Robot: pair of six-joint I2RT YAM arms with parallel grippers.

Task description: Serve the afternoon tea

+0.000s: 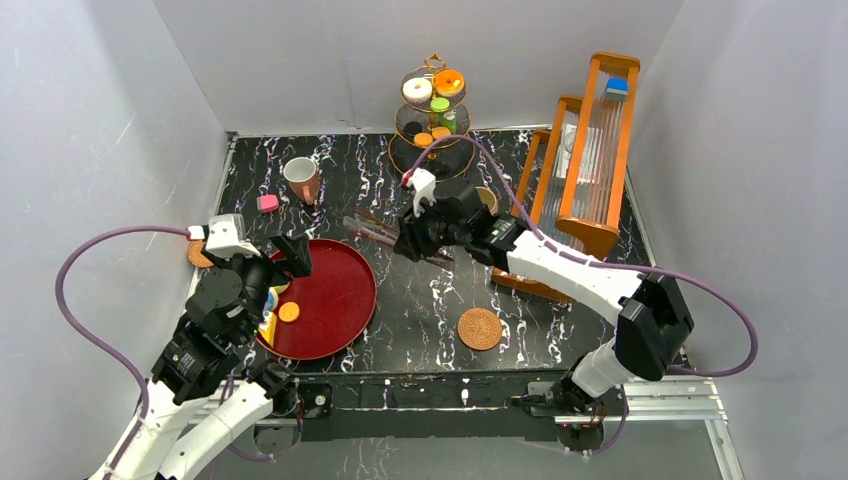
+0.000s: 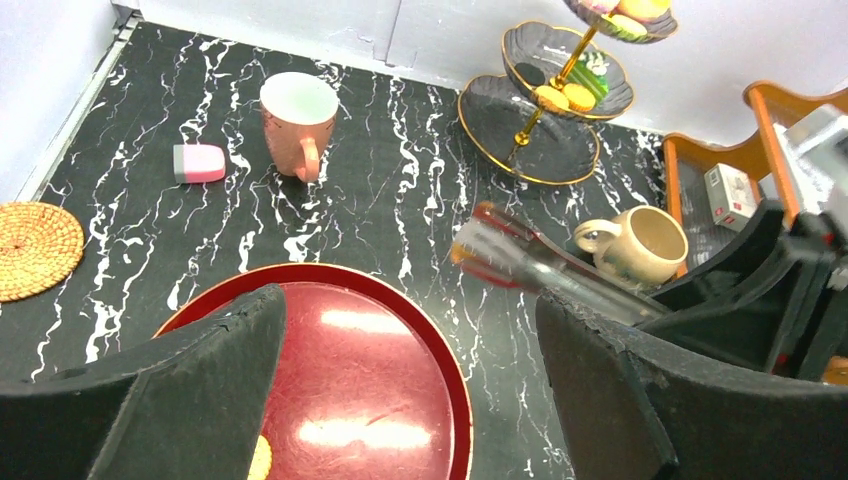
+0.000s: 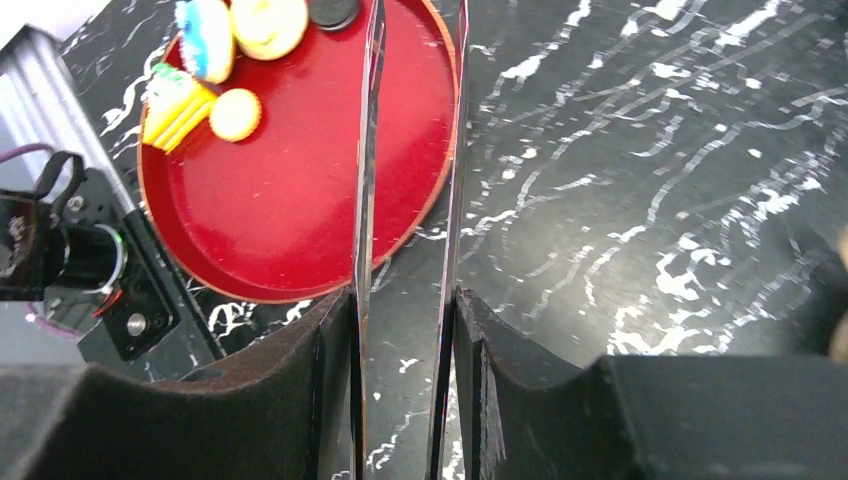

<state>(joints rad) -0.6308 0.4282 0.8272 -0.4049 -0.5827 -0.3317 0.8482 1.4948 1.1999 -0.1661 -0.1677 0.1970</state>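
My right gripper [image 3: 403, 340] is shut on a pair of tongs [image 3: 365, 200], one blade against each finger. The tongs [image 1: 372, 228] point left toward the red tray [image 1: 345, 262]. Several toy pastries lie at the tray's left side, among them a round cookie [image 3: 236, 113] and a yellow cake slice [image 3: 178, 105]. My left gripper [image 2: 410, 380] hangs open and empty over the tray [image 2: 400, 300]. The gold three-tier stand [image 1: 432, 110] at the back holds donuts and cookies. A pink mug [image 2: 298, 120] and a pink pastry [image 2: 199, 163] stand back left. The beige mug [image 2: 640, 243] sits behind my right arm.
One woven coaster [image 1: 198, 253] lies at the left table edge, another [image 1: 479, 328] near the front middle. A wooden rack [image 1: 590, 150] stands along the right side. White walls close in the table on three sides.
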